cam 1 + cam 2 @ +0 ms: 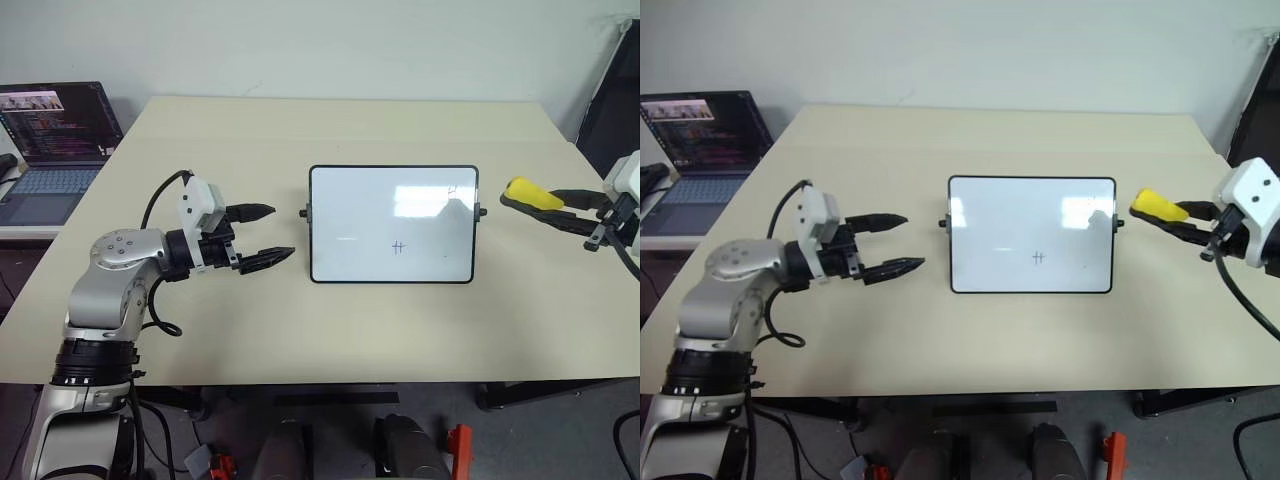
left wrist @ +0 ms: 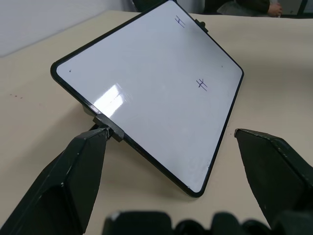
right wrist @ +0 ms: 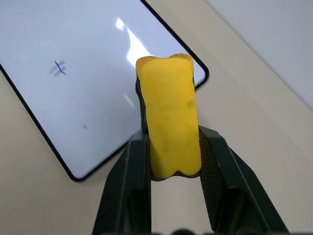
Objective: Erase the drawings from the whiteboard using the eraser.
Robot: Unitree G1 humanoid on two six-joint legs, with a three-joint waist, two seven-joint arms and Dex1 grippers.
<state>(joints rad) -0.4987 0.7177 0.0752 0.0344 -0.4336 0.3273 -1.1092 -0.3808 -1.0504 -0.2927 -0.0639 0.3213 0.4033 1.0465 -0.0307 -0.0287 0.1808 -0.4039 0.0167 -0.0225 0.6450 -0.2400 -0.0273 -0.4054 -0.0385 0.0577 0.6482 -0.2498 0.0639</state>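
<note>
Eraser (image 1: 522, 190) clamped in right claw (image 1: 548, 205) — black fingers pinched tight on yellow block, its free end sticking out past the fingertips toward the whiteboard (image 1: 392, 224). Held off the bench (image 1: 250, 330), just beside the board's right edge, near the right-hand knob; not yet touching the white surface.

Left claw (image 1: 262, 236) spread wide, gripping nothing, parked just beside the board's left edge. From the left wrist view, one finger (image 2: 63, 186) sat close to the left-hand knob; contact could not be told.

Whiteboard stood tilted, mid-bench. Hash-like mark (image 1: 398, 246) a little below centre; H-like mark (image 1: 452, 188) near the upper right corner, the closer of the two to the eraser. Curved squiggle not made out.

Step in hand, by judgement: carrying eraser in over the board for a first wipe.
- Best started at the H-like mark, the shortest reach from the right.
- Eraser's broad face should be laid flat on the surface, not an edge — more contact, less skidding.
- Pressure should be kept light; glossy board on smooth bench likely to slide under a push.
- Left claw well placed to brace the left edge against that slide.
- Short back-and-forth strokes over each mark, then on to the hash.

Laptop (image 1: 55, 140) well apart, off the bench's left corner.
</note>
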